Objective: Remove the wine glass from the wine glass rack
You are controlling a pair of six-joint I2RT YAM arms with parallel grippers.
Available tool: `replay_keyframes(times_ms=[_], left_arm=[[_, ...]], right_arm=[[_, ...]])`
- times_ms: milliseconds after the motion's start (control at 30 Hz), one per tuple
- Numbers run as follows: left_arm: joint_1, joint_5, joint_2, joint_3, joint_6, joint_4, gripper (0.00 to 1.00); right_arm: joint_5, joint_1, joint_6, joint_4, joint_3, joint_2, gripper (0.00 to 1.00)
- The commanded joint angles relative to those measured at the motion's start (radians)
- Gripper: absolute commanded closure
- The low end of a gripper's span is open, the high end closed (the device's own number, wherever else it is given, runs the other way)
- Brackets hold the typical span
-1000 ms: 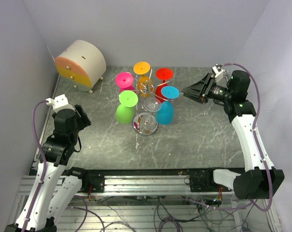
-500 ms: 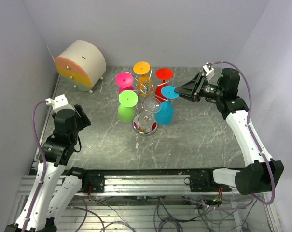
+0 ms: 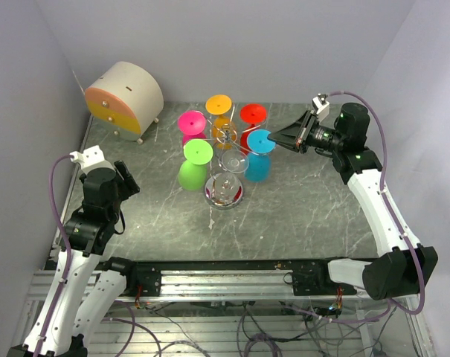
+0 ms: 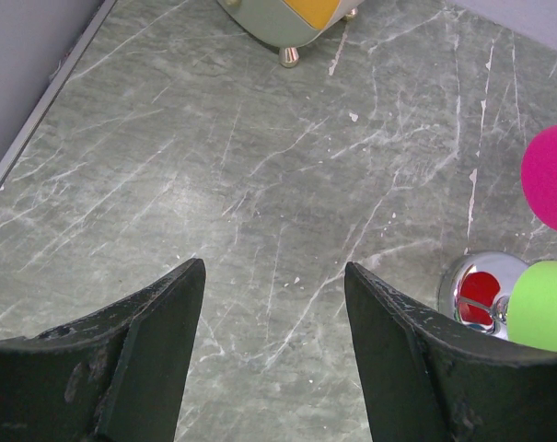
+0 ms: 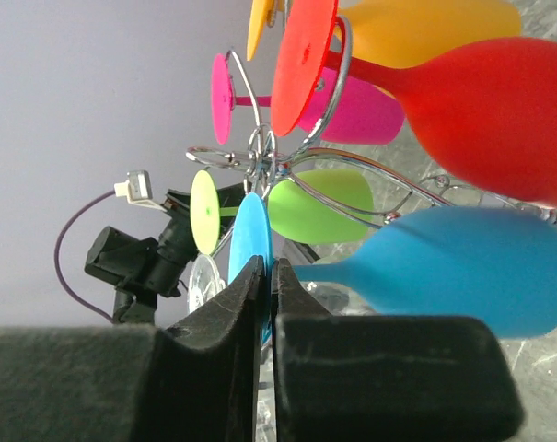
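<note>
Nearest us, at the lower left of the top view, the left tool point(image 4: 273, 267) hangs over the bare desk point(image 4: 260, 166) with its jaws spread wide and nothing in them. We read it as parked clear of the work.

Mid-frame stands the wine glass rack point(image 3: 213, 199) on its chrome base. The glasses hang upside down, feet resting on the curled hooks and bowls below, so we judge each one has to slide out along its hook rather than lift straight up. The green glass point(image 3: 193, 175) hangs on the near left side.

The blue wine glass point(image 3: 256, 172) is on the rack's right side, not yet off. The right tool point(image 5: 268, 262) comes in from the right of the frame. Its jaws are narrowed to a slit with the thin edge of the blue foot disc between them, which looks like a pinch on the foot, probably because the foot is the only part facing that arm.

Behind it are the pink glass point(image 3: 193, 123), the orange glass point(image 3: 219, 105) and the red glass point(image 3: 253, 114). At far upper left is the round drawer box point(image 3: 124, 97), well apart.
</note>
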Motion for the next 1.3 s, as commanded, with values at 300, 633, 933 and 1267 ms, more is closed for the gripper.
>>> replay_keyframes(times_ms=[300, 633, 933, 1267], left_arm=[[-0.006, -0.019, -0.008, 0.024, -0.008, -0.006, 0.27], [-0.006, -0.020, -0.008, 0.024, -0.008, -0.006, 0.27], [-0.006, -0.019, -0.005, 0.024, -0.009, -0.006, 0.27], [-0.006, -0.020, -0.001, 0.024, -0.009, -0.006, 0.27]], right_arm=[[0.002, 0.005, 0.150, 0.169, -0.010, -0.024, 1.00], [0.011, 0.005, 0.144, 0.128, 0.007, -0.033, 1.00], [0.059, 0.005, 0.118, 0.057, -0.024, -0.067, 1.00], [0.040, 0.005, 0.136, 0.045, -0.054, -0.122, 1.00]])
